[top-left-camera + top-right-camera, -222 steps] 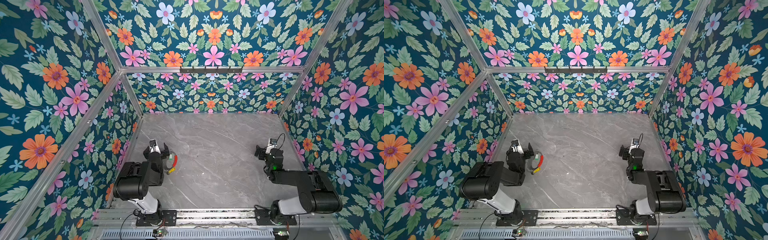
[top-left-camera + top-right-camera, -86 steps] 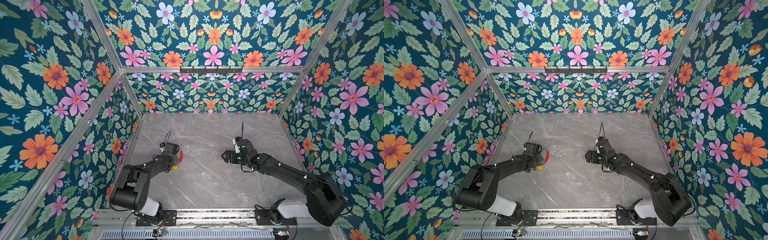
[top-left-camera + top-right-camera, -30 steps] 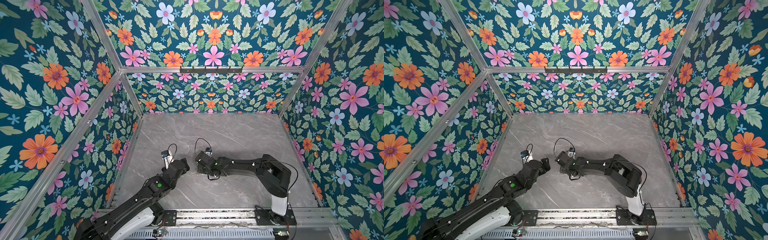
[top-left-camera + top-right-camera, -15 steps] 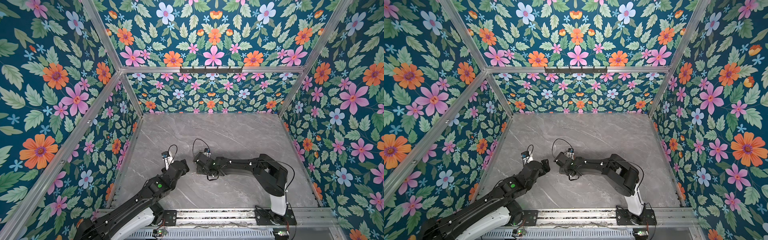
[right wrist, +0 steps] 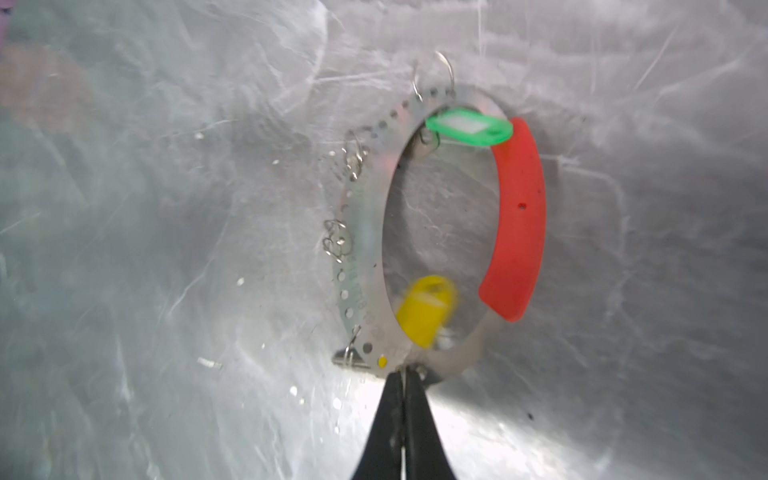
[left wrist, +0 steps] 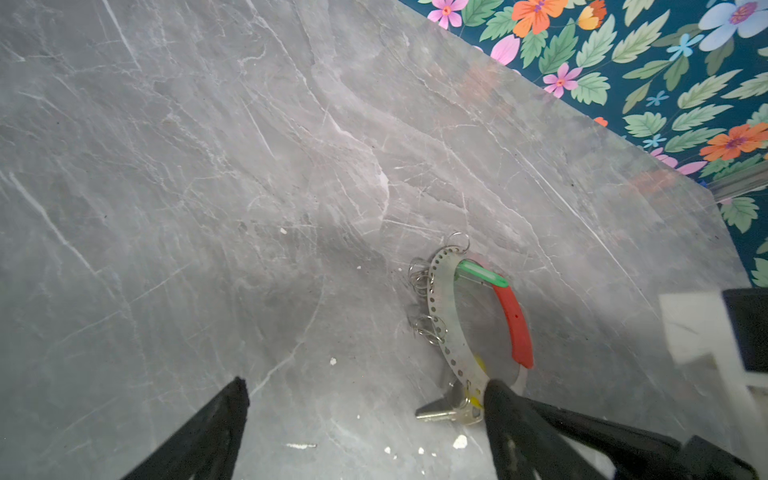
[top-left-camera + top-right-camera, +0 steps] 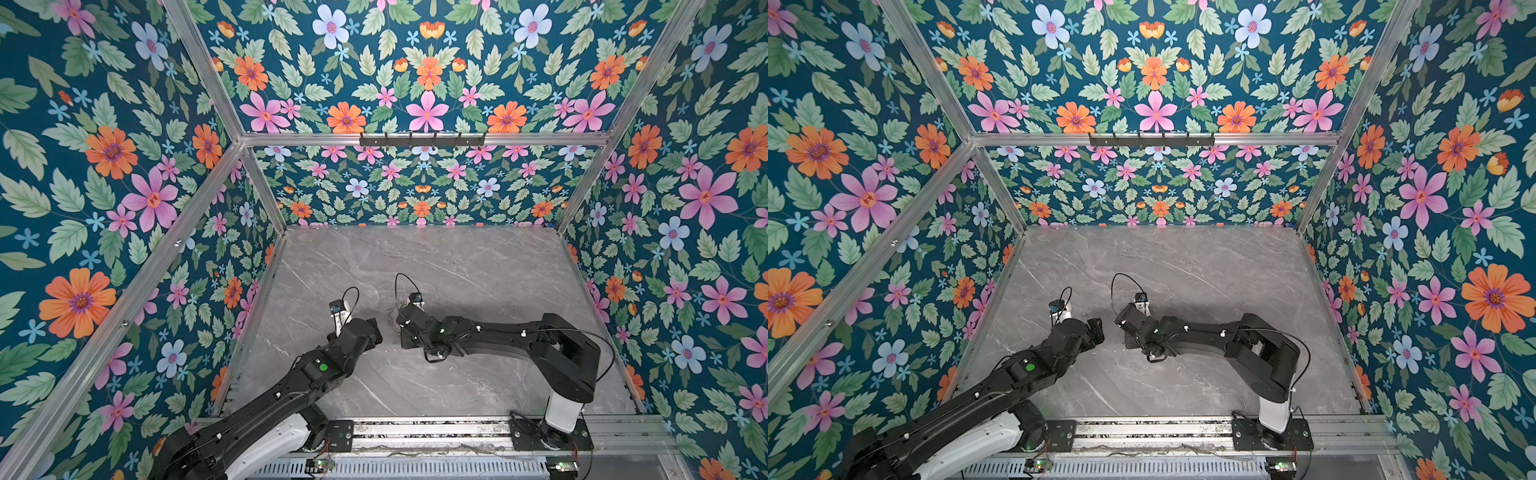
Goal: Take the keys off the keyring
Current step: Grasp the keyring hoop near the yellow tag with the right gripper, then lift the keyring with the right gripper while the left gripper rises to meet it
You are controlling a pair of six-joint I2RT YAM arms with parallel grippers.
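While the right tool (image 5: 401, 374) clamps the keyring (image 5: 360, 249) rim, holding it tilted up off the desk (image 6: 208, 166), the left tool (image 6: 365, 382) stands wide alongside, presumably to pull the attached yellow key (image 5: 428, 309) and green key (image 5: 467, 126).

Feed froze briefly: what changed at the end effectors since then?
The right end effector and left end effector swung in to meet near the middle. The right closed onto the keyring, on its bare metal arc; the left stands open beside it. The green key and yellow key stay on it.
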